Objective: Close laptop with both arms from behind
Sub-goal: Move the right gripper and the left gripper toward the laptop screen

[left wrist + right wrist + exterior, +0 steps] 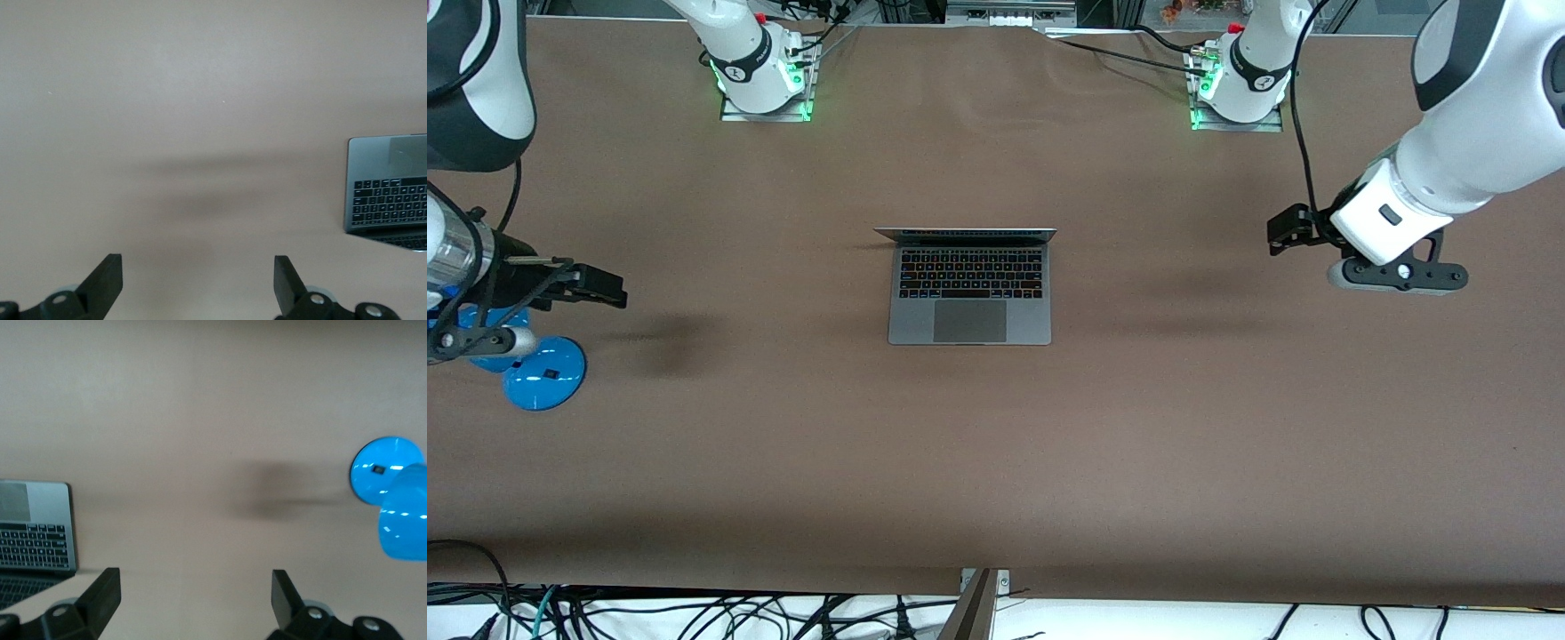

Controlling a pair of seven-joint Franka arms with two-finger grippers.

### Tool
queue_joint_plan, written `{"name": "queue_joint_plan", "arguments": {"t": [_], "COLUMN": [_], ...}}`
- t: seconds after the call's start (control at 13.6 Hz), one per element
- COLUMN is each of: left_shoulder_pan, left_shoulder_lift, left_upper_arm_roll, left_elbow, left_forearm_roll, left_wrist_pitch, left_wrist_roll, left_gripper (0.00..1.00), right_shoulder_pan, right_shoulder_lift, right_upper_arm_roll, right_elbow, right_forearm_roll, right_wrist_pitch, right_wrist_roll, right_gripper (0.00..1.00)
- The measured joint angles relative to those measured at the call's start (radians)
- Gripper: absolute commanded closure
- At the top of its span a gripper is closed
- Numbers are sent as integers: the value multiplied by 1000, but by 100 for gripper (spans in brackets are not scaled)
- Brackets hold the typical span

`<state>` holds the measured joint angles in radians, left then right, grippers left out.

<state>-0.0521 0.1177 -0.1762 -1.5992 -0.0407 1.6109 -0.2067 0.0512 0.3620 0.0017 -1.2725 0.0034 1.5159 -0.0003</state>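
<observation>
The space-grey laptop [969, 284] lies open in the middle of the table, its lid upright on the side toward the robots' bases. It also shows in the left wrist view [390, 190] and in the right wrist view [33, 527]. My left gripper [1282, 229] hangs open and empty above the bare table toward the left arm's end, well apart from the laptop; its fingers [107, 280] stand wide apart. My right gripper [609, 286] hangs open and empty above the table toward the right arm's end; its fingers [103, 593] stand wide apart.
A blue lamp with a round base [544, 373] stands toward the right arm's end, below the right gripper; it shows in the right wrist view [393, 497]. The arm bases [763, 71] stand along the table's edge farthest from the front camera. Cables hang off the nearest edge.
</observation>
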Motion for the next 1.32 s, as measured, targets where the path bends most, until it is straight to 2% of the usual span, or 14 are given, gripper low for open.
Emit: {"name": "queue_joint_plan", "arguments": {"t": [0.51, 0.81, 1.1, 1.32], "left_shoulder_pan": [-5, -6, -5, -5], "left_shoulder_lift": [0, -9, -54, -72], "left_upper_arm_roll": [-182, -250, -295, -343], "left_elbow": [-35, -67, -176, -231], "left_forearm_roll": [0, -15, -40, -46], "left_wrist_pitch": [0, 3, 75, 130], "left_wrist_roll": [-182, -278, -342, -406], "left_gripper": [0, 0, 0, 0], "right_shoulder_pan": [90, 113, 169, 208], "right_shoulder_lift": [21, 33, 62, 102], "right_upper_arm_roll": [8, 9, 10, 10], "right_elbow": [-11, -12, -13, -15], "right_forearm_roll": [21, 211, 307, 423], "right_wrist_pitch": [-106, -166, -170, -171], "right_wrist_roll": [1, 3, 12, 168], "right_gripper": [0, 0, 0, 1]}}
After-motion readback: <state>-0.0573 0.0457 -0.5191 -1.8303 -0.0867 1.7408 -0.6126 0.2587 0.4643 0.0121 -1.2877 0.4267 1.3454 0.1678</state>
